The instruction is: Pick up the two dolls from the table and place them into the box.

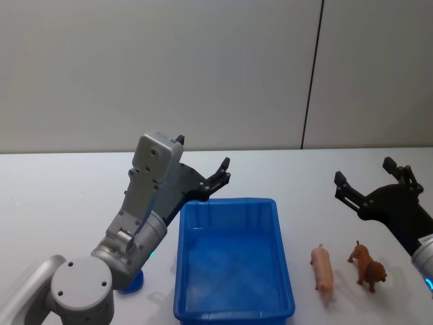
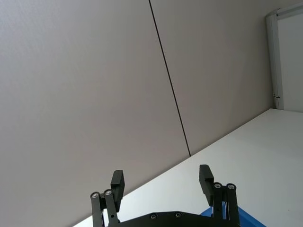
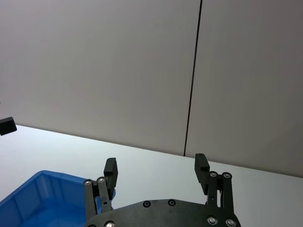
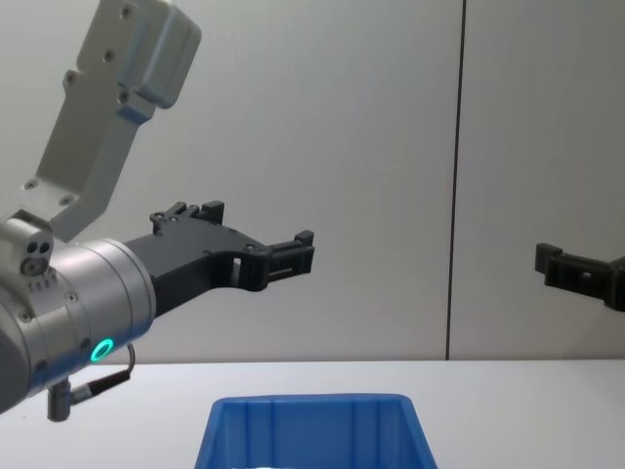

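Observation:
The blue box (image 1: 230, 202) sits on the table (image 1: 67, 196) in front of me, with nothing inside it. Two dolls lie on the table just right of the box: a pink pig-like one (image 1: 323, 271) and, farther right, a brown four-legged one (image 1: 367, 265). My left gripper (image 1: 204, 159) hangs open in the air over the box's back left corner, holding nothing; its spread fingers also show in the left wrist view (image 2: 161, 175). My right gripper (image 1: 364, 172) is raised and open behind the dolls, also empty (image 3: 156, 164).
A small round blue object (image 1: 132, 284) lies on the table left of the box, partly hidden under my left arm. A plain wall with a vertical seam (image 1: 311, 74) stands behind the table. Bare tabletop stretches to the back and left.

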